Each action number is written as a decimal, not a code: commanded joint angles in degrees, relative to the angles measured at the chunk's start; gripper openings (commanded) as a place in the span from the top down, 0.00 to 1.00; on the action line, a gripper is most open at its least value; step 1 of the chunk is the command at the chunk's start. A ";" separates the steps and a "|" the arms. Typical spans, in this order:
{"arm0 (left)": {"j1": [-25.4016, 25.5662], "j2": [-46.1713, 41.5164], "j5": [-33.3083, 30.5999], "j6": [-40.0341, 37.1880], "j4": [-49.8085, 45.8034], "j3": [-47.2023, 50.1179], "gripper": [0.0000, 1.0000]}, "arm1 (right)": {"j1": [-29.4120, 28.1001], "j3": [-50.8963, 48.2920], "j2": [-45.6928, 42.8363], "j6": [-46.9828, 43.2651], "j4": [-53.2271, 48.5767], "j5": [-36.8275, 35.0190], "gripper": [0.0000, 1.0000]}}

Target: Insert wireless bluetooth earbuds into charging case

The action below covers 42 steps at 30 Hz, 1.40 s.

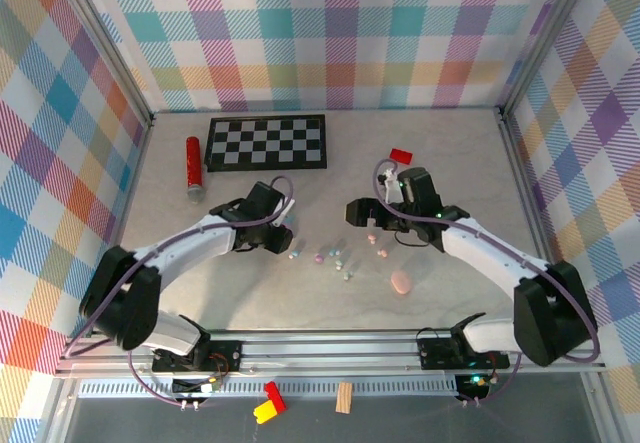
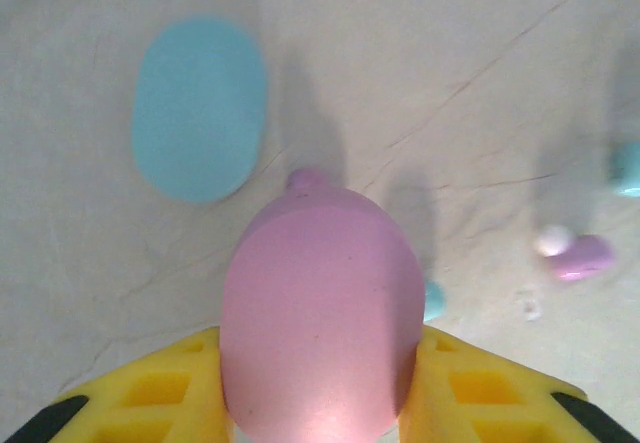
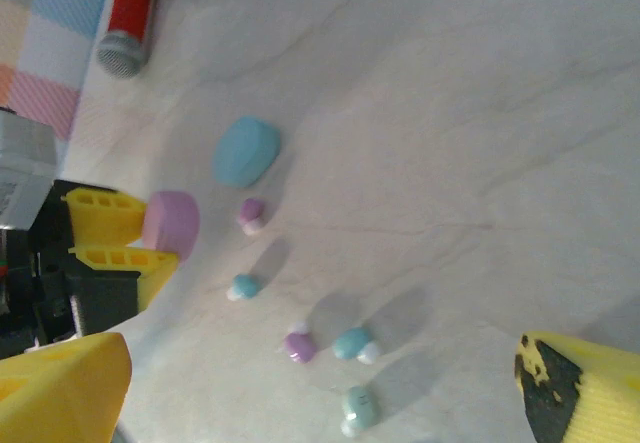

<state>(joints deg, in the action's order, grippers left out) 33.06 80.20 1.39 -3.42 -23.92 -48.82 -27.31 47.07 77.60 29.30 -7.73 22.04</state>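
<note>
One smooth oval pink case (image 2: 320, 303) in left gripper (image 2: 320, 368).

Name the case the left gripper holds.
The lilac-pink case, clamped in the left gripper; the blue case and the salmon case lie free on the table.

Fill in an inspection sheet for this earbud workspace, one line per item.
Surface: pale marbled tabletop, no spills seen.
Job's things: loose earbuds mid-table; blue case lying flat; pink case towards the front edge.
Clutter: checkerboard, red cylinder, small red block.
Grippers: left gripper shut on lilac case; right gripper open, empty.
Cables: purple cables run along both arms.
Surroundings: plaid walls.
</note>
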 commanded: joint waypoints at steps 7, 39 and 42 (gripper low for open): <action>5.67 -6.13 12.12 -10.61 22.01 6.19 0.64 | 0.15 4.57 8.92 13.16 6.31 24.21 0.13; 9.19 -5.92 16.64 -11.39 28.62 5.58 0.48 | -1.03 3.98 8.84 12.22 5.89 27.50 0.80; 9.14 -8.11 16.01 -9.61 36.76 9.39 0.17 | 0.83 2.29 6.87 16.75 10.89 29.61 0.83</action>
<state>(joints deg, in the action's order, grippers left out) 41.65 75.26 17.80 -14.85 3.27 -42.48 -28.05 50.13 87.83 42.59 -0.99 50.02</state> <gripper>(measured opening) 0.744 0.274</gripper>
